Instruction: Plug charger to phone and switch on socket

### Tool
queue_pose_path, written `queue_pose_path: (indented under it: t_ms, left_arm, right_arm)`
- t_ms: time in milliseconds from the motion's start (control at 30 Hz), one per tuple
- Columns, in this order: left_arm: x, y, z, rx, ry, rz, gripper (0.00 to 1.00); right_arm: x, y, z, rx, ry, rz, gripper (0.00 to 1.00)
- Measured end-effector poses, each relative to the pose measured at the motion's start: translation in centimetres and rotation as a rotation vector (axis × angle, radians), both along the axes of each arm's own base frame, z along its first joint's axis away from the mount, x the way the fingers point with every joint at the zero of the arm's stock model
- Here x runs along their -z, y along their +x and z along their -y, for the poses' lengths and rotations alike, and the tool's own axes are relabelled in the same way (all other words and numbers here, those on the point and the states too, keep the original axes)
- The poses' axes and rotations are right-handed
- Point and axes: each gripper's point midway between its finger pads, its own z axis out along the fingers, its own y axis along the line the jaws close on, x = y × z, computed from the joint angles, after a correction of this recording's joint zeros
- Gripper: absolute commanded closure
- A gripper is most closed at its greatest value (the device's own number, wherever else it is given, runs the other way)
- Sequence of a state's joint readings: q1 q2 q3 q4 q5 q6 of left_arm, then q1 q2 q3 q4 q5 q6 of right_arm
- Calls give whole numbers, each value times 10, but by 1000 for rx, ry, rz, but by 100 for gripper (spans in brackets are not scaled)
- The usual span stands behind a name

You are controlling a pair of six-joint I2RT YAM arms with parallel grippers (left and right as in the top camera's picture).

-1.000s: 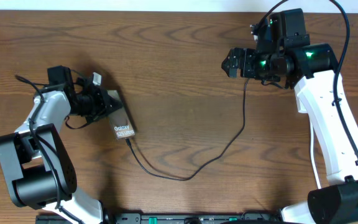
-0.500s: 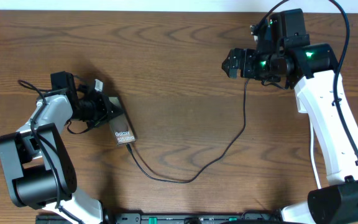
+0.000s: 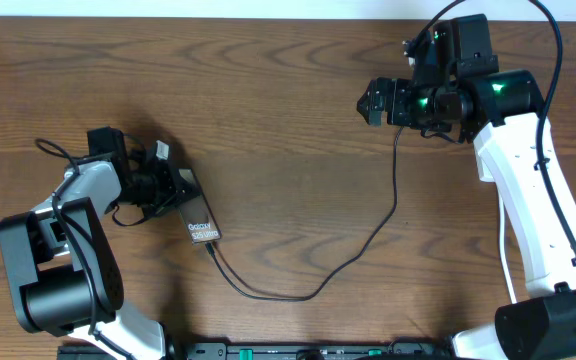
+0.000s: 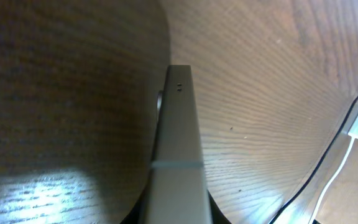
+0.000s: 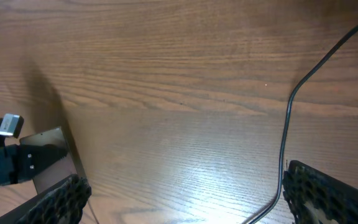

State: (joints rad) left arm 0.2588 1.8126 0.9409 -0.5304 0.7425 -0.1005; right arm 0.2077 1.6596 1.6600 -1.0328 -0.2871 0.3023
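My left gripper (image 3: pixel 173 188) is shut on the phone (image 3: pixel 197 210), which is tilted up on its edge above the table, its "Galaxy" lettering at the near end. In the left wrist view the phone (image 4: pixel 178 137) shows edge-on as a grey strip running out from my jaws (image 4: pixel 176 219). The charger (image 3: pixel 368 235), a thin black cable, meets the phone's near end, loops across the table and runs up under my right arm. My right gripper (image 3: pixel 369 103) is open and empty, high at the back right (image 5: pixel 182 193). The cable (image 5: pixel 284 134) and the distant phone (image 5: pixel 45 155) show in the right wrist view. The socket is out of view.
The wooden table (image 3: pixel 278 130) fills the views. A thin white cord with a small white piece (image 4: pixel 356 127) lies at the right edge of the left wrist view. The arm bases stand at the front left (image 3: pixel 53 290) and front right (image 3: pixel 543 320).
My left gripper has carried the phone toward the table's front and turned it more onto its edge. The cable loop has shifted with it. The right arm has not moved.
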Motion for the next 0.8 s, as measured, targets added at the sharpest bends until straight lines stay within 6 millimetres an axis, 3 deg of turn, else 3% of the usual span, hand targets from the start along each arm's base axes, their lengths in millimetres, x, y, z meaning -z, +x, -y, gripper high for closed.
queue_pose_path:
  t_ms: [800]
  left_arm:
    - [11, -11, -3, -8, 32, -44, 92]
  right_arm:
    - [0, -1, 0, 0, -1, -3, 1]
